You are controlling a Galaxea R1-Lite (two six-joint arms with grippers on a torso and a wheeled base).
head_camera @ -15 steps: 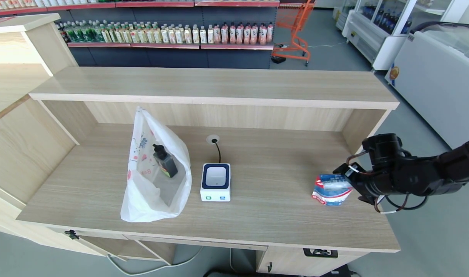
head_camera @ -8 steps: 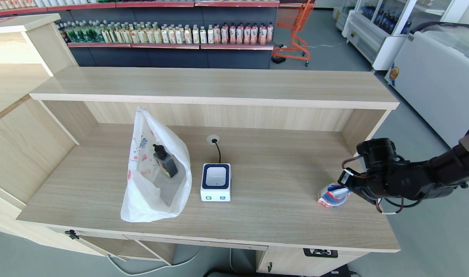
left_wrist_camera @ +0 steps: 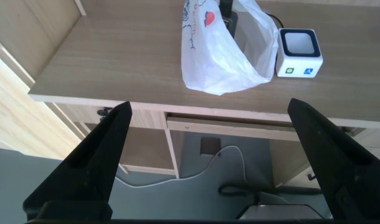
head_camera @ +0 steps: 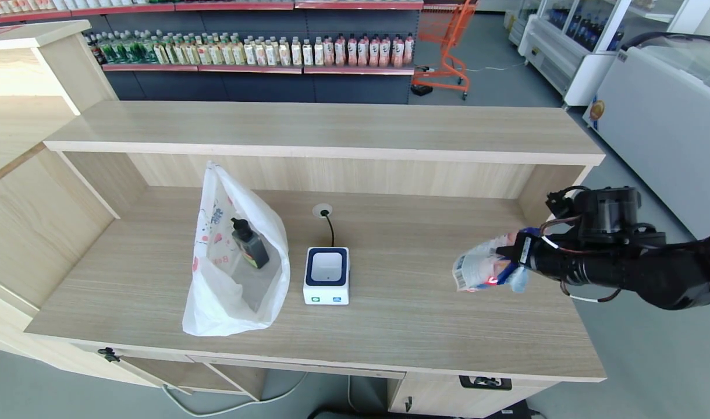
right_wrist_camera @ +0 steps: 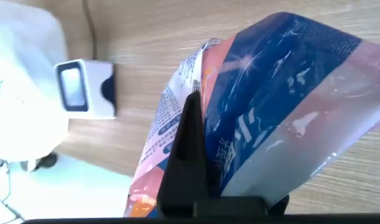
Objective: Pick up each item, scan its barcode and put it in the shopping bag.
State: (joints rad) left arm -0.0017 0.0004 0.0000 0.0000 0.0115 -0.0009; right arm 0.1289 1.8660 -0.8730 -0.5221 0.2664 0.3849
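The right claw (head_camera: 508, 270) grips a pouch (head_camera: 476, 269) above the worktop (head_camera: 401, 326), right of the scanner (head_camera: 327, 274). Next, its barcode must face the scanner before bagging

Your right pincer (head_camera: 508, 263) grips a blue-and-red pouch (head_camera: 477, 269), held sideways over the tabletop (head_camera: 401, 326) well to the right of the scanner (head_camera: 326, 274), its printed end pointing toward the scanner. Just left of the scanner stands the white shopping bag (head_camera: 215, 291), a dark bottle (head_camera: 250, 243) inside.
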